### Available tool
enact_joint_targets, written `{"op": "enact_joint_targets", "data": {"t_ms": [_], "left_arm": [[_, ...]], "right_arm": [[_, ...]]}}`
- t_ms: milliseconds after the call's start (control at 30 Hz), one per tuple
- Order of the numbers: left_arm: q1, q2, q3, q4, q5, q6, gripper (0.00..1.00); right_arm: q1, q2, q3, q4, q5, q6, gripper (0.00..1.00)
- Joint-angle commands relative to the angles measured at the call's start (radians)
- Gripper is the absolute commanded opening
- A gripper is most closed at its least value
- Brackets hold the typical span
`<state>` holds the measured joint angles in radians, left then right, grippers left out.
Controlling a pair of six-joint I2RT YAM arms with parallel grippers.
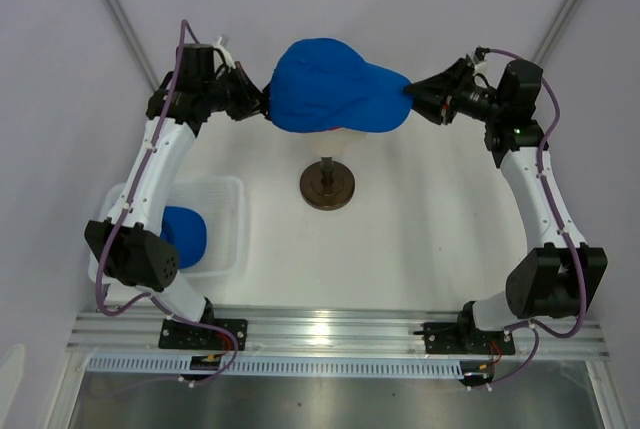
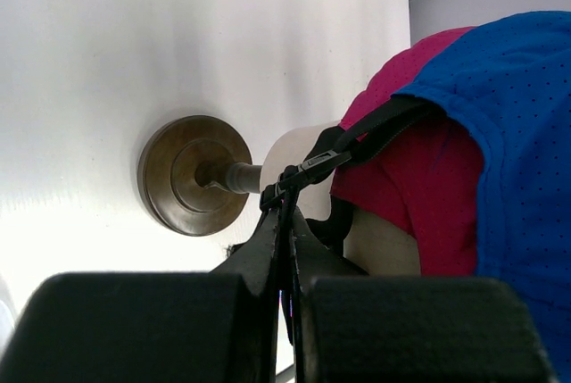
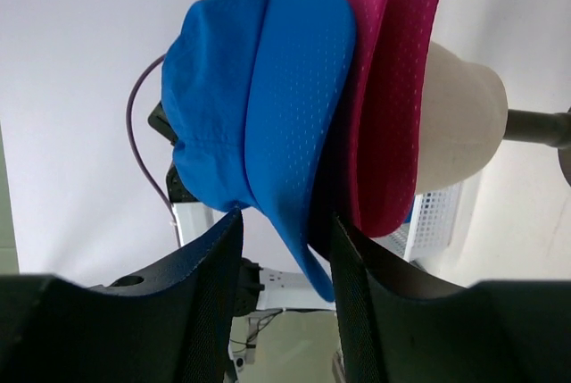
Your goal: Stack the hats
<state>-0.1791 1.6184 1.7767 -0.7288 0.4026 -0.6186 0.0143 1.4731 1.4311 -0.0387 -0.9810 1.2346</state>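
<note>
A royal blue cap (image 1: 330, 84) sits on top of a magenta cap (image 2: 401, 169) on the cream mannequin head (image 3: 455, 115). My left gripper (image 1: 262, 101) is at the back of the caps, shut on a black adjuster strap (image 2: 375, 129), as the left wrist view (image 2: 287, 213) shows. My right gripper (image 1: 410, 92) is at the blue brim (image 3: 294, 204); its jaws stand open on either side of the brim tip (image 3: 285, 222). The magenta brim (image 3: 393, 88) lies just under the blue one. A second blue cap (image 1: 187, 234) lies in the basket.
The mannequin head stands on a round brown base (image 1: 327, 187) at mid table, also in the left wrist view (image 2: 187, 173). A white mesh basket (image 1: 235, 219) sits at the near left, beside the left arm. White walls close in the back and sides.
</note>
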Motion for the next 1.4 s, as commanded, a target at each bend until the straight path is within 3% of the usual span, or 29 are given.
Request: {"op": "enact_joint_targets", "data": {"t_ms": [0,67,167,267,300,367,667,933,1367], "left_arm": [[-0.017,-0.002,0.041,0.008,-0.005,0.002,0.02],[-0.02,0.0,0.044,0.006,-0.007,0.003,0.02],[-0.022,0.0,0.043,0.005,-0.016,0.003,0.01],[-0.022,-0.003,0.043,0.0,-0.024,0.003,0.01],[-0.022,-0.003,0.041,0.0,-0.028,0.006,0.01],[-0.022,-0.005,0.036,0.003,-0.031,0.01,0.01],[-0.022,-0.014,-0.026,0.034,-0.041,0.016,0.01],[-0.022,-0.043,-0.08,0.043,-0.051,0.037,0.01],[-0.022,-0.133,-0.172,0.066,-0.054,0.077,0.02]], "right_arm": [[-0.005,-0.065,-0.027,-0.001,-0.025,-0.047,0.47],[-0.004,-0.074,-0.037,-0.006,-0.022,-0.052,0.46],[-0.005,-0.076,-0.052,-0.004,-0.022,-0.057,0.34],[-0.004,-0.066,-0.058,0.026,-0.028,-0.026,0.18],[-0.005,-0.063,-0.055,0.026,-0.024,-0.017,0.08],[-0.004,-0.045,-0.046,0.057,-0.018,-0.008,0.0],[-0.033,-0.042,-0.126,0.171,0.038,0.216,0.0],[-0.033,-0.037,-0.205,0.103,0.039,0.203,0.0],[-0.034,0.015,-0.115,-0.023,-0.002,0.045,0.0]]}}
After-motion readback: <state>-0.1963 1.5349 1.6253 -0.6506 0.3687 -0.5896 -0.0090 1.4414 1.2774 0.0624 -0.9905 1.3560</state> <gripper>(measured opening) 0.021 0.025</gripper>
